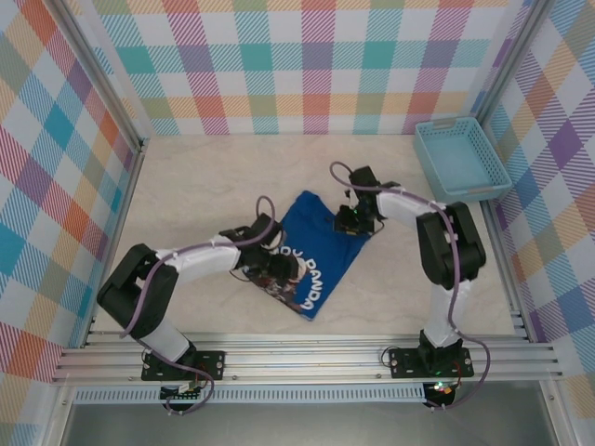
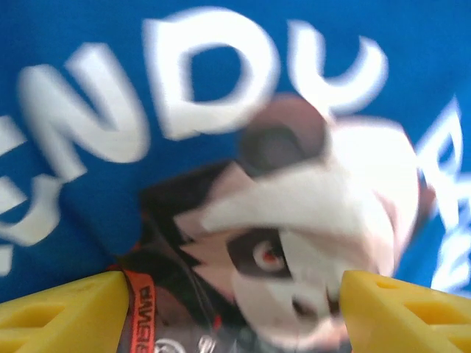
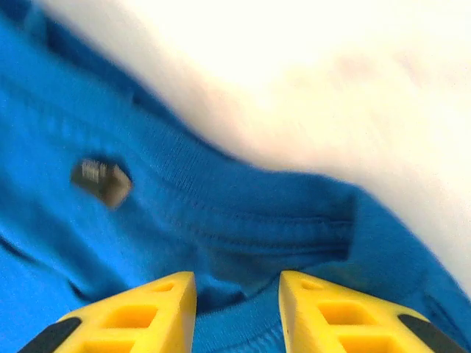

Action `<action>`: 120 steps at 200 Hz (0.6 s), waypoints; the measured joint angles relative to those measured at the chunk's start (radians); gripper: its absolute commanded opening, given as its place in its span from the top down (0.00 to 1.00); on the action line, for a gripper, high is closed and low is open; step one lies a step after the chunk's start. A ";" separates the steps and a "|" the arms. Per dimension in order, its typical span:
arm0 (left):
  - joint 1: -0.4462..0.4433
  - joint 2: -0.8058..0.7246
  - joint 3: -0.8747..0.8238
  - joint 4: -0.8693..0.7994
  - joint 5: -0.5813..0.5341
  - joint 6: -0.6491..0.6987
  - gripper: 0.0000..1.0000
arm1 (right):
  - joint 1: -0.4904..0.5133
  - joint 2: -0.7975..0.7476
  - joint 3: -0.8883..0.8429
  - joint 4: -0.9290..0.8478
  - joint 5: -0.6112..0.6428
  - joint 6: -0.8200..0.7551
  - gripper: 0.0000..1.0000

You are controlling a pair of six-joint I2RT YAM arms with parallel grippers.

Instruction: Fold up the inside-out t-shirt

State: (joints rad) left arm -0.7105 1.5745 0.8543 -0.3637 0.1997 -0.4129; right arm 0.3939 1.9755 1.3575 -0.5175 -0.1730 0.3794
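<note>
Top external view: the inside-out t-shirt (image 1: 311,251) lies as a compact blue bundle near the middle of the pale surface (image 1: 186,186), one corner pointing to the near edge, with white lettering face up on its near half. The left gripper (image 1: 274,269) is at the bundle's near-left edge, over the printed part. The right gripper (image 1: 353,221) is at the far-right edge of the bundle. A light-blue lattice basket (image 1: 460,158) stands at the far right of the surface, well apart from the shirt.

Left wrist view: blurred. The left gripper (image 2: 235,287) hangs over the t-shirt (image 2: 88,44); its jaws stand wide apart, one yellow finger (image 2: 66,309) at each lower corner. Beneath them is large white lettering and a printed cartoon figure (image 2: 294,220) in white, black and pink.

Right wrist view: the right gripper (image 3: 237,283) is at a stitched, ribbed hem of the t-shirt (image 3: 221,213), beside the bare surface (image 3: 331,73). Its jaws are narrowly apart, yellow fingers (image 3: 140,316) either side of a fold of blue cloth; I cannot tell whether they pinch it. A small greyish tag (image 3: 101,182) sits on the cloth to the left.
</note>
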 measured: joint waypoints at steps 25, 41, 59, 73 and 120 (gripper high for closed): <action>-0.101 -0.074 -0.013 0.005 -0.012 -0.044 0.20 | 0.009 0.055 0.149 0.001 -0.005 -0.066 0.59; -0.089 -0.147 -0.013 0.021 -0.057 -0.038 0.16 | 0.010 -0.004 0.134 0.000 0.000 -0.098 0.50; -0.007 -0.198 0.000 0.064 -0.061 -0.026 0.16 | 0.004 -0.120 0.051 -0.002 0.004 -0.130 0.40; 0.107 -0.168 0.048 0.095 -0.045 -0.004 0.14 | -0.026 -0.210 -0.024 -0.004 -0.005 -0.127 0.31; 0.319 0.192 0.377 0.143 0.042 0.140 0.11 | -0.144 -0.188 -0.088 -0.003 -0.047 -0.100 0.24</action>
State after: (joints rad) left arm -0.3916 1.7664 1.2316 -0.2207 0.2420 -0.2726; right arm 0.2501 1.7874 1.2694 -0.5209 -0.2195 0.2794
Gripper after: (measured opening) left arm 0.891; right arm 0.755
